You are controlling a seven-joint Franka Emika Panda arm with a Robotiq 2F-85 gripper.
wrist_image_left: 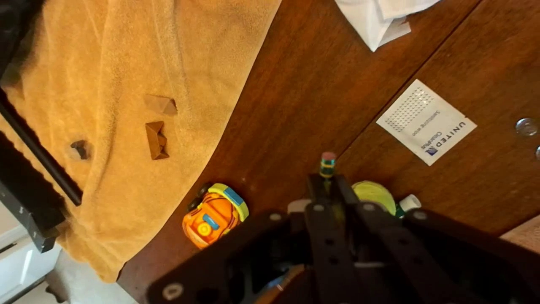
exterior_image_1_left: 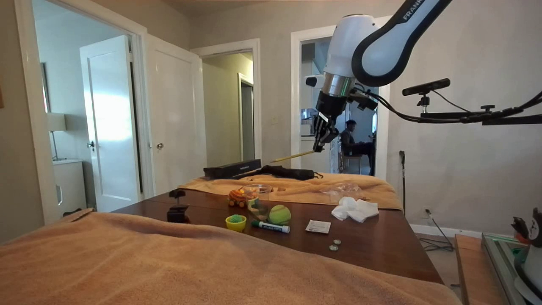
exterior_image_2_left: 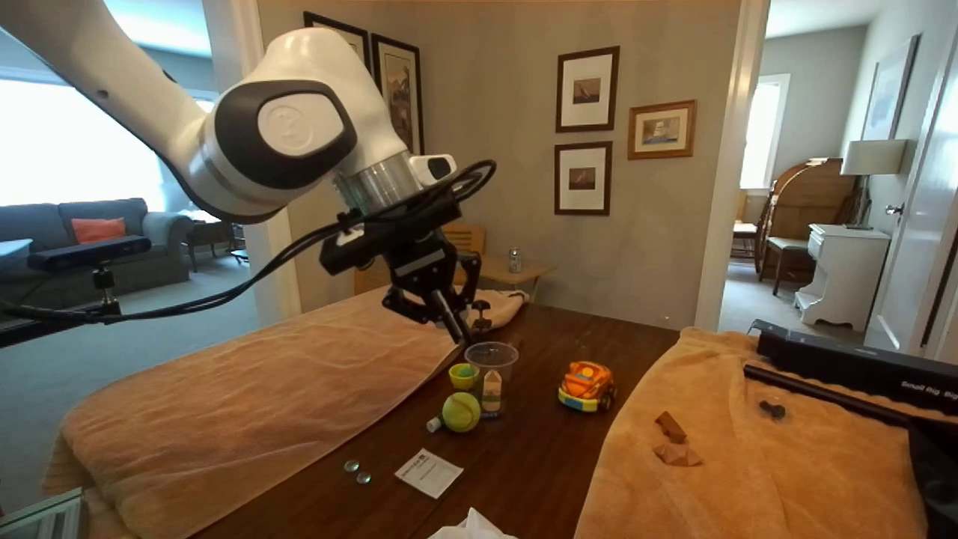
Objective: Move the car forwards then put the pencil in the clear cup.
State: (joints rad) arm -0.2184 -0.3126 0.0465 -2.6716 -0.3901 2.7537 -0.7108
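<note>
Grip: the gripper (wrist_image_left: 328,180) is closed down on the pencil (exterior_image_1_left: 292,157), its two fingers (wrist_image_left: 315,188) parted only by it.
Pencil: held up off the table (wrist_image_left: 295,93), slanting slightly down from the fingertips towards its sharp end in an exterior view; in the wrist view its pink eraser (wrist_image_left: 328,156) pokes out past them.
Clear cup (exterior_image_2_left: 503,368): upright on the table, lower than the gripper and apart from the pencil. A pale pointed block (exterior_image_2_left: 492,393) shows at its wall in an exterior view; whether inside or behind, I can't say for certain.
Car (wrist_image_left: 213,219): an orange toy, on its wheels on the table, near the edge of an orange towel (wrist_image_left: 202,63) and apart from the clear cup.
Ball (exterior_image_2_left: 461,412): a tennis ball just beside the clear cup, a marker (exterior_image_1_left: 271,227) lying next to it.
Yellow cup (exterior_image_1_left: 236,226): small, upright, with a green lump (exterior_image_1_left: 236,218) in it.
Packet (wrist_image_left: 427,122): white, flat on the table, two clear glassy pieces (wrist_image_left: 527,126) near it.
Tissue (exterior_image_1_left: 355,209): white, crumpled, on the table.
Towel: carries brown folded pieces (wrist_image_left: 154,145) and a black box (exterior_image_2_left: 853,367).
Doorway (exterior_image_1_left: 296,93): a person (exterior_image_1_left: 350,140) sits beyond it.
</note>
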